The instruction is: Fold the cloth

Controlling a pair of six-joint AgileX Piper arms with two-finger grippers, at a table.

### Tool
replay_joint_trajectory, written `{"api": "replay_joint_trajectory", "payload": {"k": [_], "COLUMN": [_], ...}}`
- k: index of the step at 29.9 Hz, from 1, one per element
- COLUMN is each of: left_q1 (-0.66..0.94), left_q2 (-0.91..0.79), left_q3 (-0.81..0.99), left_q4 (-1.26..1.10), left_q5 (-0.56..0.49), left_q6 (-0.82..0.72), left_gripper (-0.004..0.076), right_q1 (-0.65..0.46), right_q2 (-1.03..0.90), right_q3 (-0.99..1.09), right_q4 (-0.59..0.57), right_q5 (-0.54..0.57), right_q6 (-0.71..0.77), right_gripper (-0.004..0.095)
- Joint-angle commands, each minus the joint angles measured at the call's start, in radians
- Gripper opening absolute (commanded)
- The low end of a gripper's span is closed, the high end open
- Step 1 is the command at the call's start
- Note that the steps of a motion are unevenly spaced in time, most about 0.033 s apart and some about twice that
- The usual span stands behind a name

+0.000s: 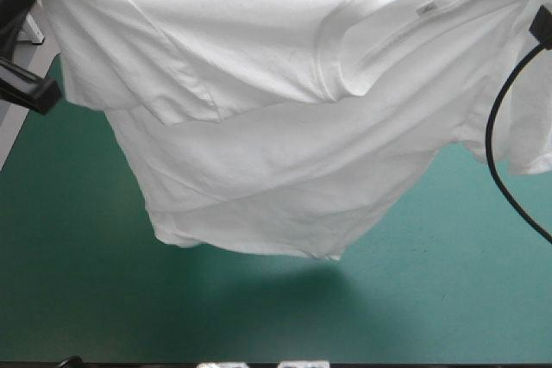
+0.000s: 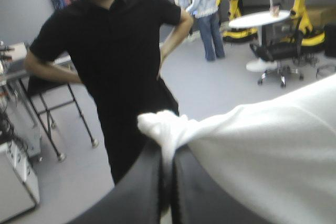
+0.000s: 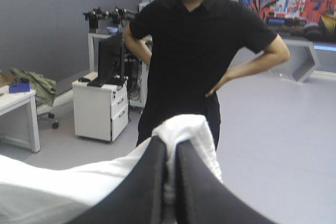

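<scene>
T-shirt [image 1: 276, 127]: lifted, hanging as a wide white sheet over the table [image 1: 86, 316]. The top edge is stretched across the far side of the table, from the left arm's side to the right arm's side. The cloth is not flat: the neckline [image 1: 345, 49] sits right of centre with a small label [image 1: 423, 10] near it, and one sleeve [image 1: 129, 75] droops on the left side. The body narrows downward in loose diagonal folds to a rounded lower edge. That edge hangs above the middle of the teal-green cover, with a soft shadow on the cover just below it.

Left jaws: nearly closed, pinching a bunched corner of the T-shirt. A white tuft pokes out past the tips of the black fingers [image 2: 142, 182], and the cloth runs off to one side as a taut white field.

Right jaws: same condition, all but closed on a fold of the T-shirt that wraps over the fingertips [image 3: 152, 177]. The cloth trails away toward the other arm.
</scene>
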Motion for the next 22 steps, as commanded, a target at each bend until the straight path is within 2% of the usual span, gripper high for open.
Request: {"api": "replay_joint_trajectory", "payload": {"k": [1, 6, 10, 14, 18, 22], "left_q1": [-0.02, -0.018, 0.005, 0.106, 0.19, 0.243], "left_q2": [-0.05, -0.027, 0.058, 0.184, 0.302, 0.414], "left_q3": [0.182, 0.45, 0.615, 0.651, 0.649, 0.628], "left_q4": [0.148, 0.336, 0.399, 0.257, 0.183, 0.178], "left_q5": [-0.056, -0.066, -0.159, -0.25, -0.353, -0.388], "left_q6": [-0.096, -0.298, -0.425, -0.438, -0.407, -0.407], "left_gripper": [-0.0009, -0.0009, -0.0008, -0.0008, -0.0009, -0.0009], "right_q1": [0.001, 0.001, 0.001, 0.001, 0.001, 0.001], "right_q2": [-0.038, -0.028, 0.02, 0.109, 0.226, 0.338], "right_q3": [0.107, 0.374, 0.575, 0.669, 0.669, 0.667], "right_q4": [-0.014, -0.005, -0.004, 0.014, 0.036, 0.064], "right_q5": [-0.056, -0.075, -0.158, -0.225, -0.251, -0.296], "right_q6": [0.017, 0.032, 0.046, 0.031, 0.002, 0.002], "right_gripper": [-0.0017, -0.0017, -0.0017, -0.0017, -0.0017, -0.0017]}}
